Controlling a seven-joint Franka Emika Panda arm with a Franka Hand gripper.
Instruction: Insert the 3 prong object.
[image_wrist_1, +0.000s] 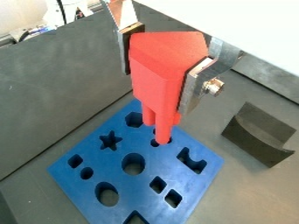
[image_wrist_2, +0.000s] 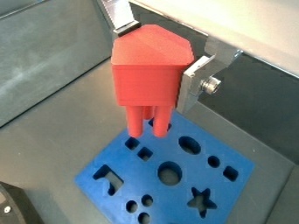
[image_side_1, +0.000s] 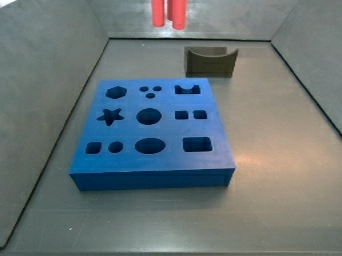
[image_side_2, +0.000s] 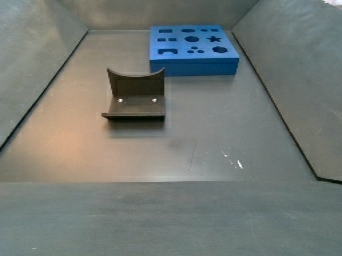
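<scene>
In both wrist views, the gripper (image_wrist_1: 163, 66) hung above the blue block (image_wrist_1: 111, 179) with its silver fingers (image_wrist_1: 201, 77) clamped on either side of the red piece (image_wrist_1: 162, 74). The piece's broad body sat between the fingers and its narrow prongs pointed down toward the block. In a wrist view the prongs (image_wrist_2: 149, 121) showed as separate legs, their tips over the block's (image_wrist_2: 163, 175) far edge and close to a cluster of small cut-outs. The tips had not touched the block. A dark curved block (image_wrist_1: 260, 131) lay apart on the floor.

In a side view, only the prongs (image_side_1: 168, 12) showed at the top edge of the frame, above and behind the block (image_side_1: 154, 135), so the piece was raised in the air. The block's top carried a star, circles, squares and a group of three small holes (image_side_1: 150, 89) near its far edge. The curved block (image_side_1: 210, 60) stood just beyond it.

In a side view from the opposite end, the block (image_side_2: 194, 50) lay at the far end of the bin and the curved block (image_side_2: 135, 95) stood nearer the middle; the gripper and piece were out of frame.

The step in hand looked like carrying and aligning the held piece over the block. The next move likely called for centring the prongs over the matching three holes, squaring their rotation, then lowering straight down.
</scene>
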